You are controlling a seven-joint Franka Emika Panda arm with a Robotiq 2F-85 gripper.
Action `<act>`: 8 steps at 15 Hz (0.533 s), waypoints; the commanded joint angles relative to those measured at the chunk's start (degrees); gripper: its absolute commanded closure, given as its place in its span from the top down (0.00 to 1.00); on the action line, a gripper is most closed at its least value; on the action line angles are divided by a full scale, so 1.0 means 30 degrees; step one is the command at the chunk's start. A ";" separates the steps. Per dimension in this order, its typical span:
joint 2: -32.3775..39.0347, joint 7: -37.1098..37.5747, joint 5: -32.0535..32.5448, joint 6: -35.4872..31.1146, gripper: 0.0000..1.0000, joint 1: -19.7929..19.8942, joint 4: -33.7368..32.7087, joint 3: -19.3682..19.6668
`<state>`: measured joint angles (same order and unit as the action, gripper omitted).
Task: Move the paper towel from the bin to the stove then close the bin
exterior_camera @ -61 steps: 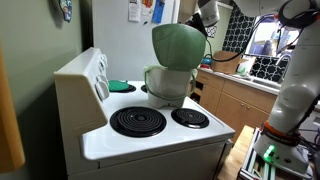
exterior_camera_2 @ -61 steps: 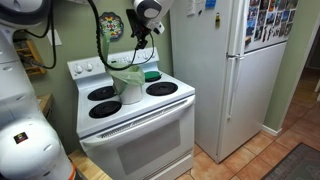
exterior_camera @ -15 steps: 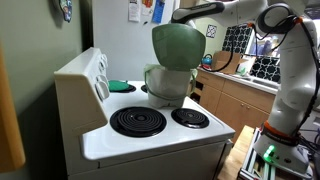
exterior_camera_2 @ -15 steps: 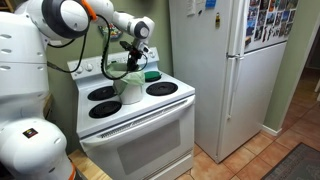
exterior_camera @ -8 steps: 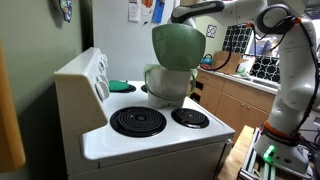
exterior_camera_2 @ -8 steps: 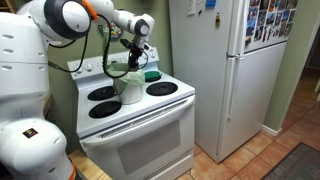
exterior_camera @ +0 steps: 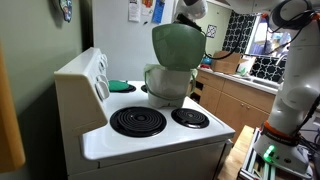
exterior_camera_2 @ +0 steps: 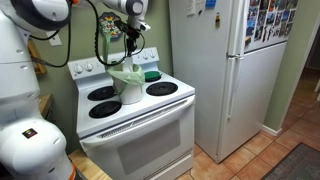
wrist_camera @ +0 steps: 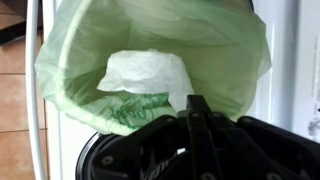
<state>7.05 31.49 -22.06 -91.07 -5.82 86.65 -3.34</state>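
Since approx. 0.5 s ago the fingers (wrist_camera: 197, 108) have been raised clear of the bin (exterior_camera_2: 130, 86), which is left w/ lid (exterior_camera: 178, 45) up on the stove (exterior_camera_2: 132, 109). The paper towel (wrist_camera: 146, 72) is seen inside the liner. The fingers are pressed together on the paper towel, so the pick is judged made.

We note the bin (exterior_camera: 167, 84) on the stove (exterior_camera: 150, 140), behind two front coil burners (exterior_camera: 138, 121), green lid (exterior_camera: 178, 45) raised upright (bin open); a teal disc (exterior_camera: 120, 86) lies nearby.
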 commanded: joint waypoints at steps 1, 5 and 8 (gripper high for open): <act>-0.3222 0.0590 -0.0074 -0.2759 0.00 0.0375 0.2645 0.0289; -0.5337 0.2121 0.1463 -0.5549 0.00 0.1199 0.4486 0.0541; -0.5952 0.3435 0.3028 -0.8064 0.00 0.1941 0.5678 0.0508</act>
<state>-7.45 38.01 -17.22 -108.23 -1.75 97.49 -1.61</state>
